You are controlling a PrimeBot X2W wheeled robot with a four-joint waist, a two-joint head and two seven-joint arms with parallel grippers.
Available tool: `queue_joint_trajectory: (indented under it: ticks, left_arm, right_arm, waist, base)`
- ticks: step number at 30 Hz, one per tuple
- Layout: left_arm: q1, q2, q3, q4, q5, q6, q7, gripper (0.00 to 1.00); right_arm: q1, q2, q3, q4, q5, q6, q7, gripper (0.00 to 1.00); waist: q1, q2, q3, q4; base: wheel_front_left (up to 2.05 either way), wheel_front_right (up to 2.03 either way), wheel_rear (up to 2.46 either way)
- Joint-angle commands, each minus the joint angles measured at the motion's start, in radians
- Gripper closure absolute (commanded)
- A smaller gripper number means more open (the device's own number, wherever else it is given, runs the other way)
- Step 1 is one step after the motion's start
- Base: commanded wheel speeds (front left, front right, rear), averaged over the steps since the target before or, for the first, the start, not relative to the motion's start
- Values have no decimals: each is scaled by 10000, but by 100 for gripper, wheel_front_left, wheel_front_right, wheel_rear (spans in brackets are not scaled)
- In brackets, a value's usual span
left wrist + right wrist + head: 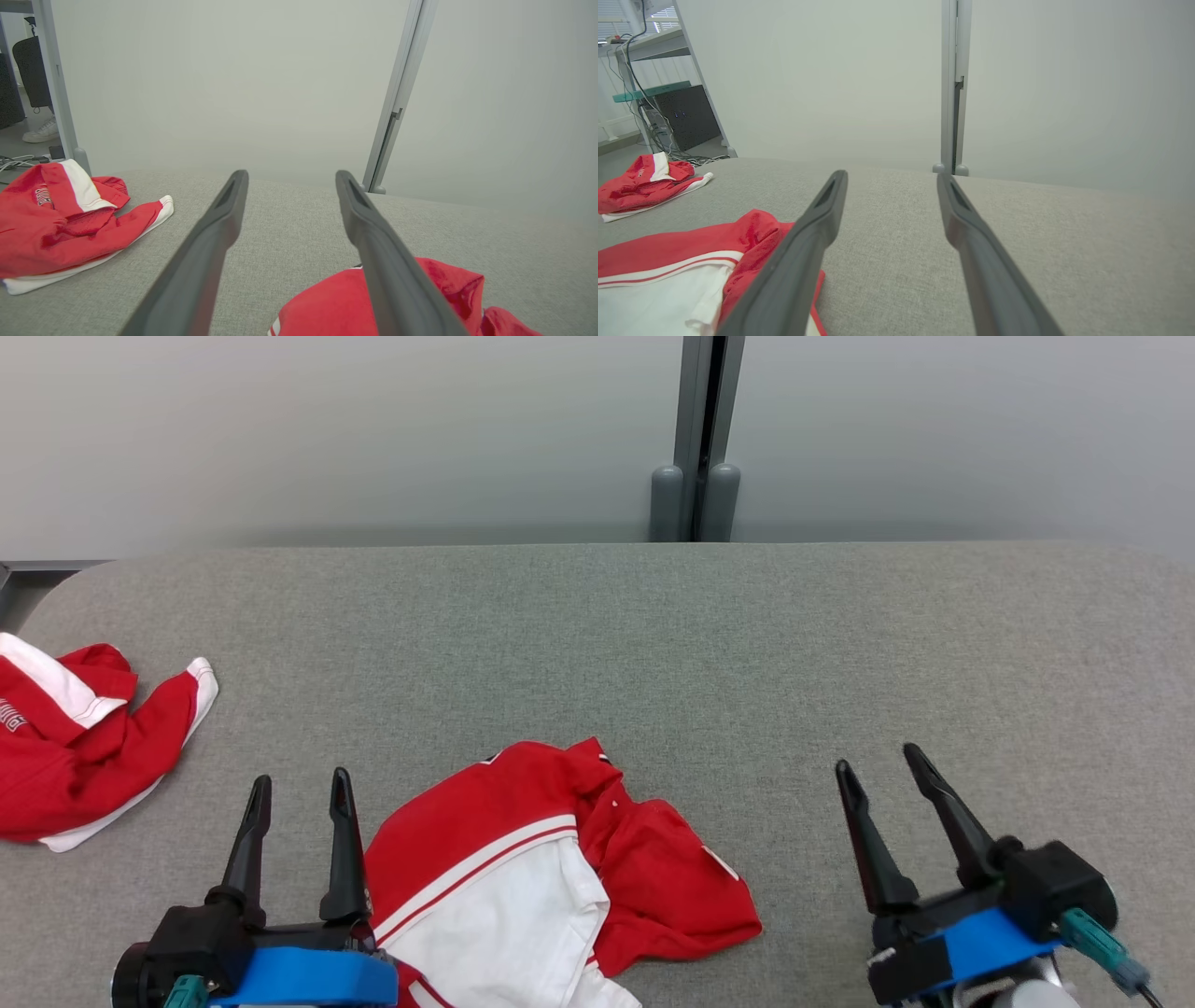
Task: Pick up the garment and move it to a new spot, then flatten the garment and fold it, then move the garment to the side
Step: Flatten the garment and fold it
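While the left gripper (301,779) and right gripper (877,758) stood wide and empty, the crumpled red-and-white fabric garment (523,840) lay between them at the near edge of the grey cloth-covered table (653,644). Flattening probably needed single-layer corner pinches, not the bunched middle.

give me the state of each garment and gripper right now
centre garment: crumpled on the grey surface, not folded, not gripped
left garment: bunched at the surface's left edge, untouched
left gripper: open, empty
right gripper: open, empty
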Motion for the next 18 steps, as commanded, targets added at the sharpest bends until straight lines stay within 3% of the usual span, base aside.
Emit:
queue_joint_trajectory:
  ticks: [1, 6, 18]
  left_arm:
    - [70, -7, 54, -27, 77, -27, -28, 0]
    - [119, -7, 113, 0, 84, -56, -28, 0]
    - [-27, -7, -1, 88, 184, -85, -28, 0]
  right_arm:
    - [196, 19, -86, -81, -49, 6, -29, 0]
    - [1200, 299, -792, -680, -220, 6, -29, 0]
    - [938, 500, -352, -691, -491, 6, 443, 0]
  waist:
    - [0, -1, -10, -8]
    - [0, -1, 5, -53]
    - [0, -1, -12, 126]
  base:
    - [0, 0, 0]
    - [0, 0, 0]
    - [0, 0, 0]
